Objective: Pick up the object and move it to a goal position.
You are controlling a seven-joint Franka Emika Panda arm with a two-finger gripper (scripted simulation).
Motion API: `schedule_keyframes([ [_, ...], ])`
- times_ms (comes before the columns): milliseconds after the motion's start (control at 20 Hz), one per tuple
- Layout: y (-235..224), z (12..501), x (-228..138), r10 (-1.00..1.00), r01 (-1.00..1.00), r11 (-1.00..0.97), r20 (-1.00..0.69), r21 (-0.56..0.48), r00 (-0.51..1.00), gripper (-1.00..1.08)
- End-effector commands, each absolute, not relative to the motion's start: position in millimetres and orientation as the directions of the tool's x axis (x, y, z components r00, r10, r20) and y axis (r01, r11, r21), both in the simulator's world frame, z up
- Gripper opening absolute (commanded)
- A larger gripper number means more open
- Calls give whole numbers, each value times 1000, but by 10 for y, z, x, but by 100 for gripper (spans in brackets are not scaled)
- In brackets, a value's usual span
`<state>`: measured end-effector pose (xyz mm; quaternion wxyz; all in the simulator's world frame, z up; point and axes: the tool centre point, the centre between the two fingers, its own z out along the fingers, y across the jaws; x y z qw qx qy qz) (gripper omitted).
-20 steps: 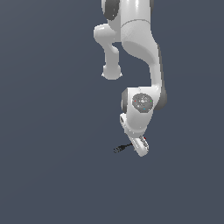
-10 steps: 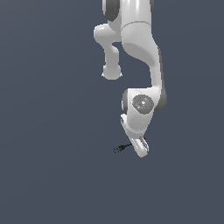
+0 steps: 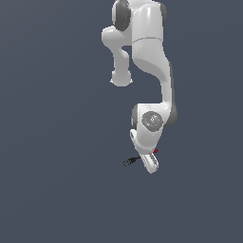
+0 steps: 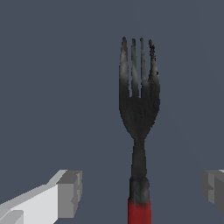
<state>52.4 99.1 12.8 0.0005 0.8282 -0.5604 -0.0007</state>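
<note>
The white Panda arm reaches down from the top of the exterior view, folds at a grey-capped joint and ends low over a plain slate-grey surface.

The gripper stands open. In the wrist view its 2 grey-padded fingers are set well apart, 1 on each side of the fork's shaft, and neither pad touches it.

The fork lies between the fingers. It has 4 dark grey prongs pointing away from the camera, a narrow dark neck and a red handle running out of the frame toward the wrist.

In the exterior view the fork lies on the surface just under the hand. Its dark pronged end sticks out toward the exterior view's left; a speck of red shows past the hand on the exterior view's right.
</note>
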Motion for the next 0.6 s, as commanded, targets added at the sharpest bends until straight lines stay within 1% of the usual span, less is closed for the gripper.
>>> schedule_keyframes([
  [0,991,69,532,-929,-929,-371,0,0,371,100],
  [150,992,62,541,-929,-929,-371,0,0,371,100],
  [200,992,62,541,-929,-929,-371,0,0,371,-100],
  [550,992,62,541,-929,-929,-371,0,0,371,-100],
])
